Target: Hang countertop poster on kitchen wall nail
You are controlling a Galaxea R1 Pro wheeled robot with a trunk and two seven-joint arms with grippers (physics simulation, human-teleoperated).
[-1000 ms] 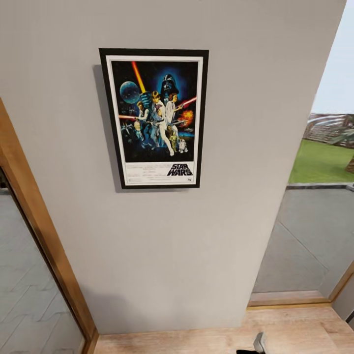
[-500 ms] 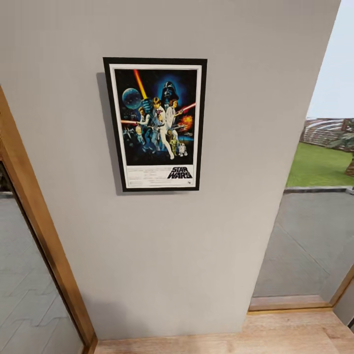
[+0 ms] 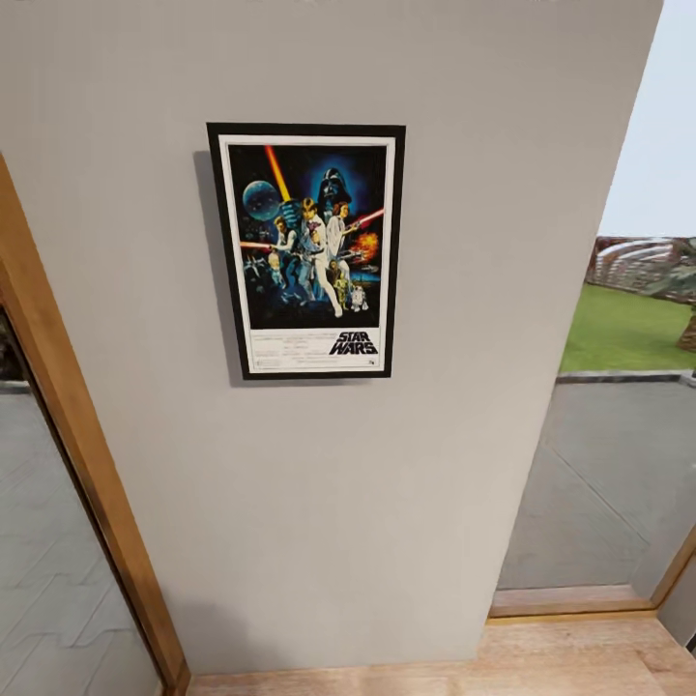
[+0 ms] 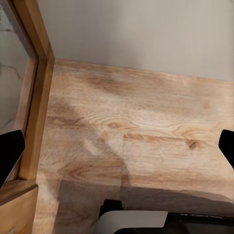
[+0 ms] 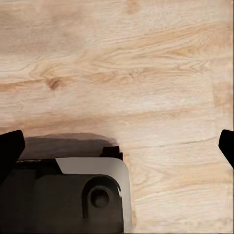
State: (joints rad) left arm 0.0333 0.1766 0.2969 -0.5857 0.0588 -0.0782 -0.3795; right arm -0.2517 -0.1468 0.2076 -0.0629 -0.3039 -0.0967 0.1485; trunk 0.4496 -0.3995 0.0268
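Black-framed poster point(image 3: 306, 250) on grey wall point(image 3: 387, 483)

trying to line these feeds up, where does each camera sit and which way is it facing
Head view: on the robot's head, facing the grey wall where the poster hangs.
Left wrist view: near the left gripper, looking down at the wooden floor; black fingertips show at both edges.
Right wrist view: near the right gripper, pointing down at floorboards; dark fingertips show.
Shared: both wrist views see the wooden floor.
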